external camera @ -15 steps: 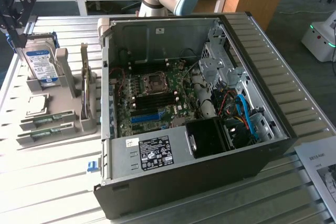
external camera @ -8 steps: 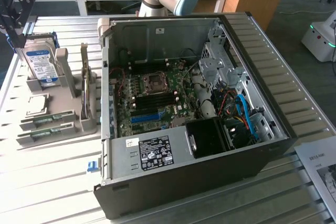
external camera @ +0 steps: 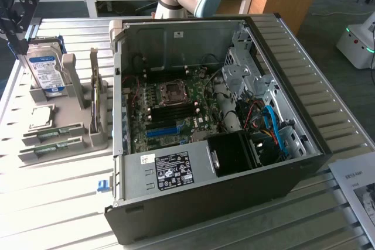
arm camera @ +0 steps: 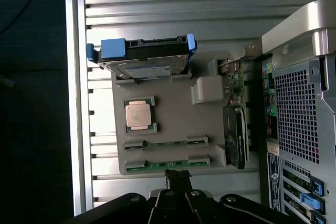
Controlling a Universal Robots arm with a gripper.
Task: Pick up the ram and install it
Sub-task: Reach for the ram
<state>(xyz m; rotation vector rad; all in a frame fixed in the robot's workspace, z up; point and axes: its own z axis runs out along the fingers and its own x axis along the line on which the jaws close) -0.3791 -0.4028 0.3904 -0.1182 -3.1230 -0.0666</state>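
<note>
Ram [arm camera: 163,165] is standing edge-up in the outermost slot of the grey tray [arm camera: 173,103], beside the open computer case [arm camera: 299,119] near the edge of the desk [arm camera: 157,3], likely offering its long edge for pinching; the end effector [arm camera: 178,178] is hovering above it, pinched shut and holding nothing.

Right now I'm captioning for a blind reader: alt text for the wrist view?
A shut claw hangs over a grey tray holding two ram sticks, a processor and a hard drive, beside a computer case.
</note>
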